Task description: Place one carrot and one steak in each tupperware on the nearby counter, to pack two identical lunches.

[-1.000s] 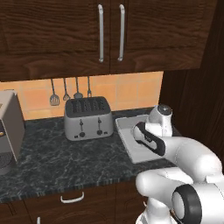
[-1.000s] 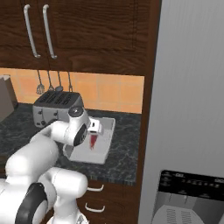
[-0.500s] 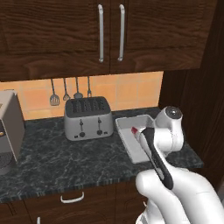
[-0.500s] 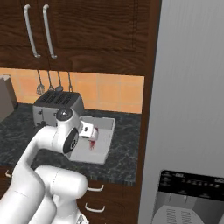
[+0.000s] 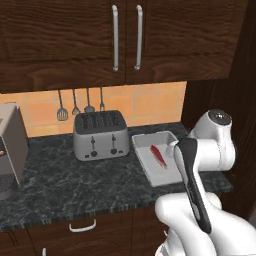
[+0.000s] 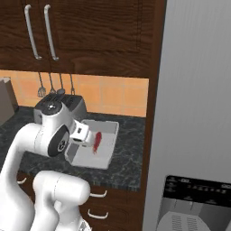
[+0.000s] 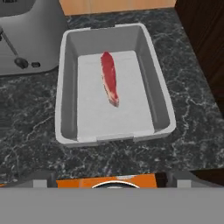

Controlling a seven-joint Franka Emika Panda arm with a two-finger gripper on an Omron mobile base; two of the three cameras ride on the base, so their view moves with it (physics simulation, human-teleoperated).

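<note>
A rectangular grey-white tupperware (image 5: 150,137) (image 6: 106,122) (image 7: 65,87) sits at the right end of the black marbled counter (image 5: 60,185) (image 7: 26,131). One red steak (image 5: 158,156) (image 6: 96,142) (image 7: 109,78) lies lengthwise on its floor, with nothing else in it. My gripper (image 7: 111,177) hangs above the tray's near edge, open, its fingertips wide apart and nothing between them. In the right base view the white hand (image 6: 81,131) hovers over the tray's left side. The carrot is out of view.
A silver four-slot toaster (image 5: 100,134) (image 6: 67,101) (image 7: 26,35) stands just left of the tray. Utensils (image 5: 75,105) hang on the orange backsplash. A grey appliance (image 5: 10,145) is at far left. A tall fridge (image 6: 194,113) borders the counter's right end.
The hand has lifted up and back from the tray, leaving the steak lying uncovered inside. The elbow has swung toward the base.
</note>
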